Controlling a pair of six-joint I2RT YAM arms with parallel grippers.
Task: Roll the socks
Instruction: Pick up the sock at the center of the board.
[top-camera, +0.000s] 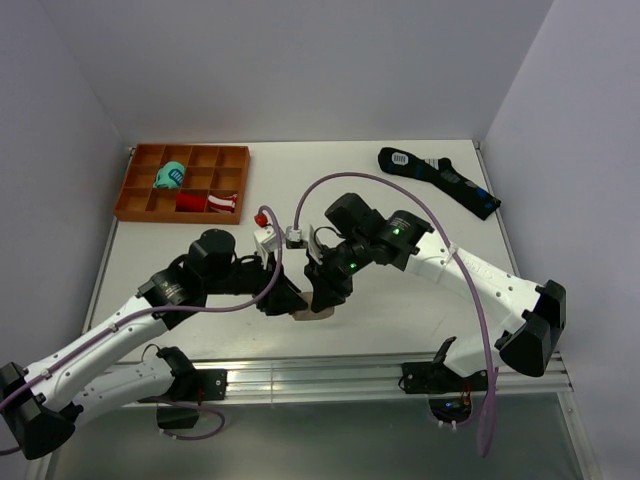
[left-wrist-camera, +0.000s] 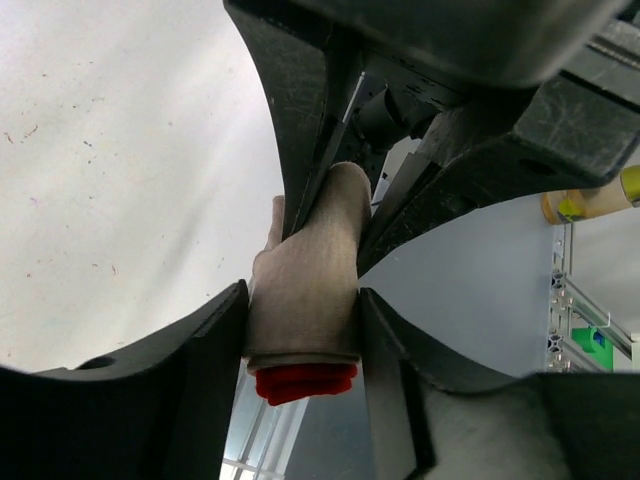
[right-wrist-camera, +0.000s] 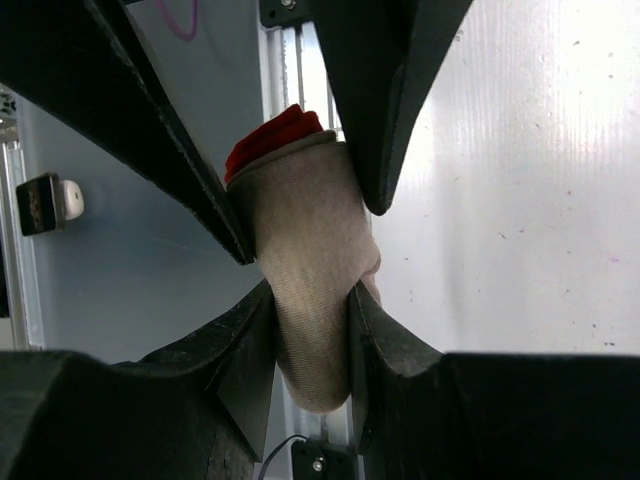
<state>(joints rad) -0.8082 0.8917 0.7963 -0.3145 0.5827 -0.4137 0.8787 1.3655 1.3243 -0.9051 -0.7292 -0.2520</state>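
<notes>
The socks (top-camera: 312, 314) are a tight beige roll with a red end, held near the table's front edge between both arms. In the left wrist view my left gripper (left-wrist-camera: 303, 300) is closing on the socks (left-wrist-camera: 305, 290) near the red end (left-wrist-camera: 303, 382), with both fingers around the fabric. In the right wrist view my right gripper (right-wrist-camera: 310, 300) is shut on the beige end of the socks (right-wrist-camera: 305, 250). Seen from above, the left gripper (top-camera: 290, 303) and the right gripper (top-camera: 328, 297) meet tip to tip over the roll and hide most of it.
An orange divided tray (top-camera: 135, 190) sits at the back left with a teal bundle (top-camera: 171, 177) and a red-and-white bundle (top-camera: 210, 202) in it. A long black sock (top-camera: 440, 180) lies at the back right. The metal rail (top-camera: 320, 375) runs along the table's front edge, close to the roll.
</notes>
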